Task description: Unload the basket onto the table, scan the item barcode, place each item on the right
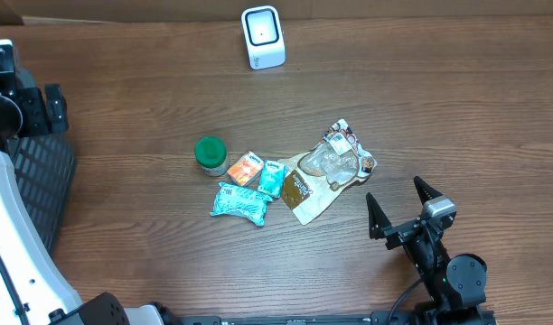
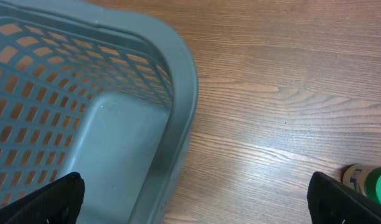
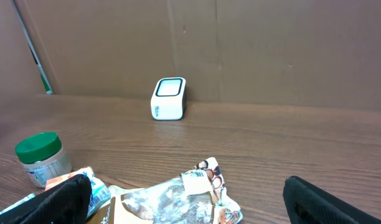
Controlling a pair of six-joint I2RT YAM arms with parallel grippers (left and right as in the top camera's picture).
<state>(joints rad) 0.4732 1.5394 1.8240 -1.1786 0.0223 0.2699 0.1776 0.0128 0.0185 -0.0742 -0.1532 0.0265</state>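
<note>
Approach step: right gripper [image 1: 393, 188], wide open and empty, faces the items [image 1: 273, 179] just ahead, scanner [image 1: 263, 36] far beyond; left gripper [image 2: 193, 186], equally open, hangs over basket [image 2: 178, 81] edge; next, close on one item.

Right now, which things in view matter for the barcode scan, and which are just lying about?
Job: white scanner; candidate items: green-lidded jar, orange packet, teal packet, blue-white pouch, clear bag.
Lying about: grey basket, cardboard backdrop.
</note>
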